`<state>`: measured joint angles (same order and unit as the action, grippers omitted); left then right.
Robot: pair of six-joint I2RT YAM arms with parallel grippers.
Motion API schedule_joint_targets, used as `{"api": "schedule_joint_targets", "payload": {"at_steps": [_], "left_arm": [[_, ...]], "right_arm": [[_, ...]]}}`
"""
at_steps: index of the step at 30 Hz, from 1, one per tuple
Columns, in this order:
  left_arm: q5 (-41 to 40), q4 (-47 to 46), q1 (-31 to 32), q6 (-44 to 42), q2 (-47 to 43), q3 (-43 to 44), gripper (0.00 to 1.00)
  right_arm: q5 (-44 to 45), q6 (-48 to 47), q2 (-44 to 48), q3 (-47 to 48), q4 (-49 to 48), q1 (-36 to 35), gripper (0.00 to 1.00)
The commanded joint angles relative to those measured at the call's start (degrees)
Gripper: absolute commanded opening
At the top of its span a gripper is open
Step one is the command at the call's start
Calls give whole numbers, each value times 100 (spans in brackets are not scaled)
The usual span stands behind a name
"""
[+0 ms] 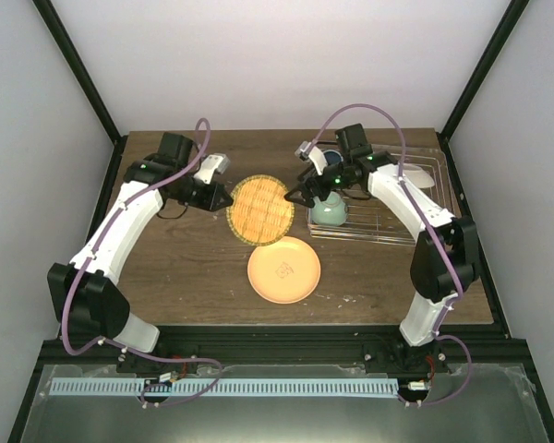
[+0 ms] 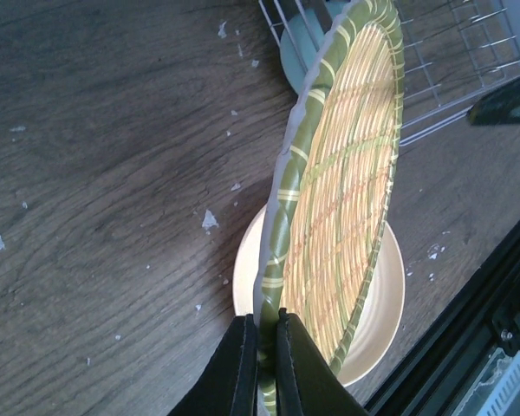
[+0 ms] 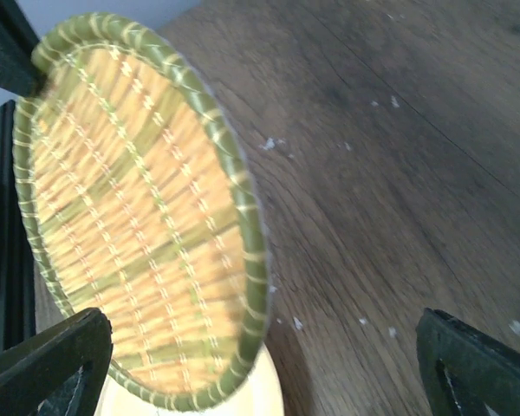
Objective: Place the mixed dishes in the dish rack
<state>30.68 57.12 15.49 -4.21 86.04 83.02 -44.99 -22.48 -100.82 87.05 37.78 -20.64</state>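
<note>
The step in hand looks like a hand-over in mid-air: the woven plate [image 1: 259,210] hangs roughly flat above the middle of the table, clear of the wood, with the peach plate [image 1: 283,269] lying flat at its 5 o'clock and the dish rack [image 1: 402,217] at its 3 o'clock, where a mint-green bowl [image 1: 330,214] already sits. The left gripper [image 2: 264,322] comes in from the plate's 9 o'clock, its fingers pressed close together and pinching the green rim between them, so the whole weight hangs on that one narrow bite. The right gripper [image 3: 264,321] faces the plate from 3 o'clock with its fingers spread wide and nothing held. In its own wrist view the plate's face fills the 9 o'clock half of the gap, its rim just beside one finger [image 3: 52,364], and I cannot tell whether they touch. The next move probably calls for the right gripper to straddle the rim squarely and close firmly before the left lets go, since a thin plate could twist or slip, and then to carry it towards the rack.
</note>
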Motion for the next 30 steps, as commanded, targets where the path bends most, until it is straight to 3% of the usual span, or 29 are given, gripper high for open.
{"api": "schedule_joint_targets", "payload": {"at_steps": [1,7,13,17,19,22,23,25,30], "left_arm": [[353,-228,9,-119,-15,388,0],[460,-406,7,-38,-30,497,0],[472,-389,7,-44,-21,476,0],[417,-419,7,-45,-17,420,0],[358,-430,8,-48,-10,373,8],[279,-430,7,-78,2,284,29],[240,-430,7,-74,8,241,43],[155,-437,7,-76,18,187,59],[-176,-504,3,-24,31,94,87]], "right_arm": [[-398,-85,-230,36,-245,-244,96],[-610,-56,-546,164,-235,-430,85],[-950,-37,-679,484,42,-459,37],[-914,-63,-607,518,112,-460,16],[-833,-87,-610,596,241,-462,8],[-664,-131,-603,720,431,-459,1],[-585,-141,-588,758,471,-463,1],[-398,-167,-541,813,546,-458,1],[311,-338,-314,1028,849,-451,1]]}}
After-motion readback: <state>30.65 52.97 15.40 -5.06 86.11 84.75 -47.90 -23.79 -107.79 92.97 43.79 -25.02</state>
